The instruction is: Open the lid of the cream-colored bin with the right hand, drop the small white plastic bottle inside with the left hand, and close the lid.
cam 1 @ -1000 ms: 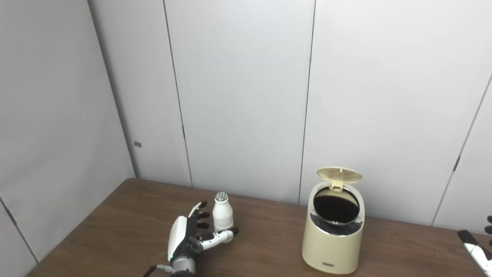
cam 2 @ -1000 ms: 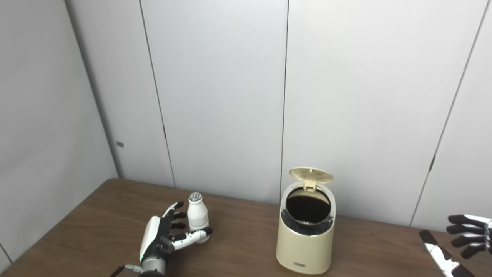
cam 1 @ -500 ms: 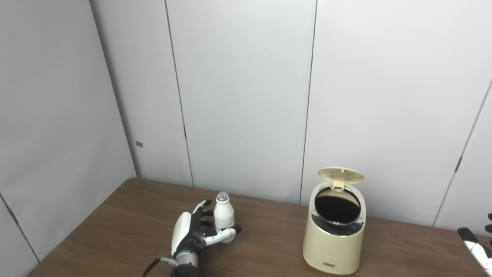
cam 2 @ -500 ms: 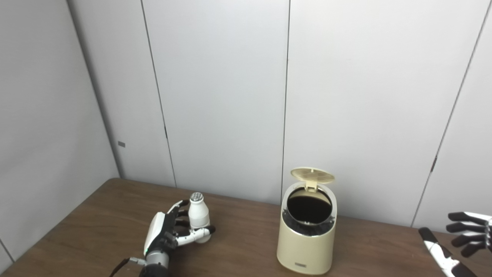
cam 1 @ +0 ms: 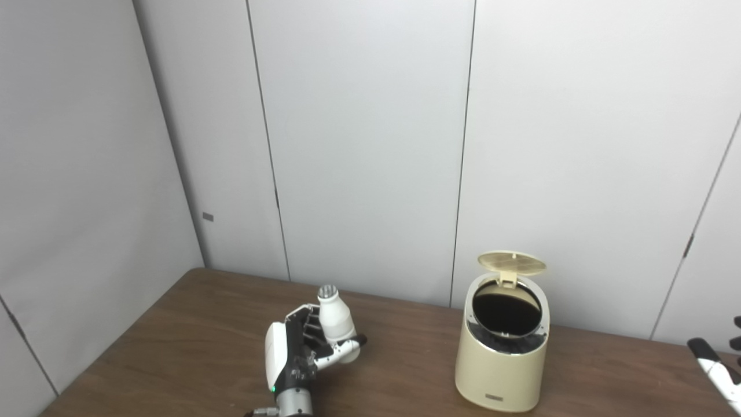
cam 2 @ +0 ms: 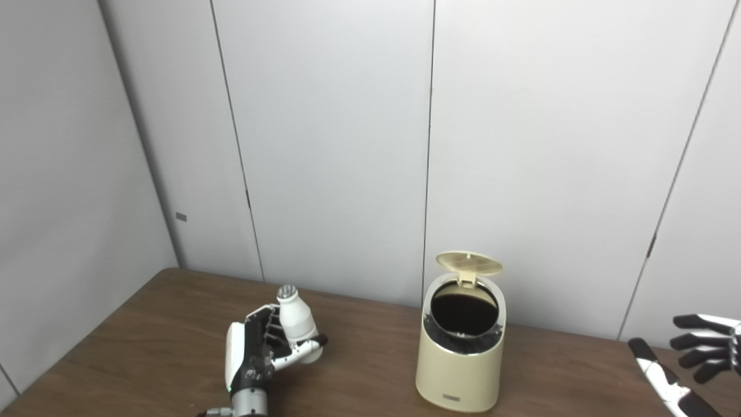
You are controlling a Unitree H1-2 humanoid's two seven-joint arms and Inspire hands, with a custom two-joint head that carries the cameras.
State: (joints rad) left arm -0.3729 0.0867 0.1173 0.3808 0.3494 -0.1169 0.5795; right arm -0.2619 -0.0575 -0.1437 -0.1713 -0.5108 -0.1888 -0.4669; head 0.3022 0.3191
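The small white plastic bottle sits in my left hand, fingers and thumb wrapped round its body — its cap tilted slightly to the left. Off to that hand's right, well apart, stands the cream-colored bin on the brown table, its lid flipped up and the dark mouth open. My right hand hangs at the far right edge — fingers spread, holding nothing.

A dark brown wooden table against grey wall panels carries a cream-colored bin, standing upright toward its right side.
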